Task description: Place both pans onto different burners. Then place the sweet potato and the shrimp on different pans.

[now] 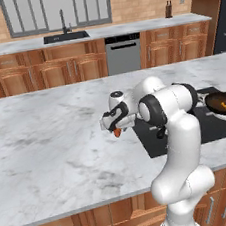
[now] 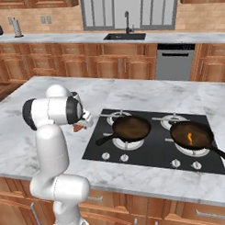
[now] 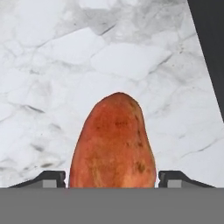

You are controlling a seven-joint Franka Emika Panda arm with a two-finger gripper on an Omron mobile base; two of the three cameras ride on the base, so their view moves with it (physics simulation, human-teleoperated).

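Both pans sit on separate burners, and the right pan (image 2: 191,135) already holds the shrimp (image 2: 189,138), so the left pan (image 2: 131,127) waits for the sweet potato (image 3: 113,142). You see the potato above the marble counter (image 1: 53,138) beside the cooktop (image 2: 152,149), with the gripper (image 3: 112,178) holding it between its fingers. The hand view shows that grip; the base views give only an orange sliver under the hand.

Sweet potato (image 3: 113,142) between fingers (image 3: 52,178); shrimp (image 2: 189,138) in right pan (image 2: 193,134); left pan (image 2: 131,127) empty.
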